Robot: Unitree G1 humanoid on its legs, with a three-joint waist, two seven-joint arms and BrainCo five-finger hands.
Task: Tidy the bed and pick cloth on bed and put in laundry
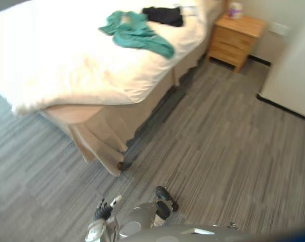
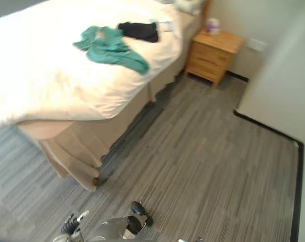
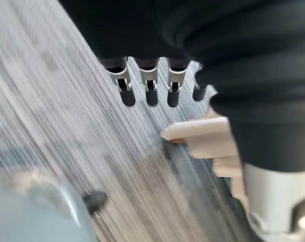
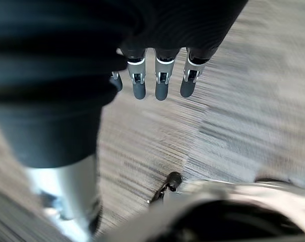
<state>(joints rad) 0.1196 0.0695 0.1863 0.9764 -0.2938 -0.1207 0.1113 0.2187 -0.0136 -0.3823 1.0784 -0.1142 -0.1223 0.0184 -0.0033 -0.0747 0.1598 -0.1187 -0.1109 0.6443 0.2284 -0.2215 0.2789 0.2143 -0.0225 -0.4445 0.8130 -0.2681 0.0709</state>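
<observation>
- Left hand [image 3: 150, 83]: fingers [image 3: 126, 89] hang straight and loose, nothing in them, grey floor [image 1: 218, 151] below.
- Right hand [image 4: 160, 75]: same here, fingers [image 4: 138, 83] straight and relaxed, nothing held, floor under them.
- We see the teal cloth [image 1: 137, 33] lying crumpled on top of the bed [image 1: 66, 70], on the white duvet [image 1: 51, 45], close to the side edge that faces the open floor.
- Black cloth [image 1: 164, 16] is bunched just beside it, toward the head end. We can't tell whether the two overlap.
- Both cloths are well apart from either hand.
- Duvet hangs rumpled over the near corner; beige bed skirt [image 1: 104, 138] shows under it, down to the floor.
- Pillow [image 2: 190, 5] at the head end.
- Wooden nightstand [image 1: 236, 40] stands just beside the head of the bed, against the wall [image 1: 293, 75]; small white-and-purple item [image 1: 235, 10] on top, too small for us to identify.
</observation>
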